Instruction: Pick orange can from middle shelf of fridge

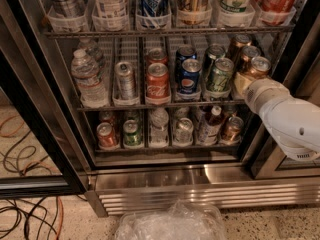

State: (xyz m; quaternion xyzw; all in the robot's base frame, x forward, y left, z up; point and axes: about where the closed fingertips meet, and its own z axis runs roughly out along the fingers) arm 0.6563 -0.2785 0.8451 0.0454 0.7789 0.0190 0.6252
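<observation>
The fridge (190,181) stands open in front of me. Its middle shelf (100,107) holds three orange cans in the rightmost lane: front (256,67), middle (248,54) and back (239,41). My gripper (243,84) reaches in from the right on a white arm (292,119). It sits at the lower left side of the front orange can, in front of that lane. To the left stand green cans (219,75), Pepsi cans (189,75), red Coca-Cola cans (157,80), a silver can (125,79) and water bottles (86,76).
Tall cans (152,1) fill the top rack. The bottom rack holds small cans and bottles (159,126). The black-edged glass door (35,134) hangs open at left. Cables (20,216) lie on the floor. Crumpled clear plastic (170,224) lies below the base grille.
</observation>
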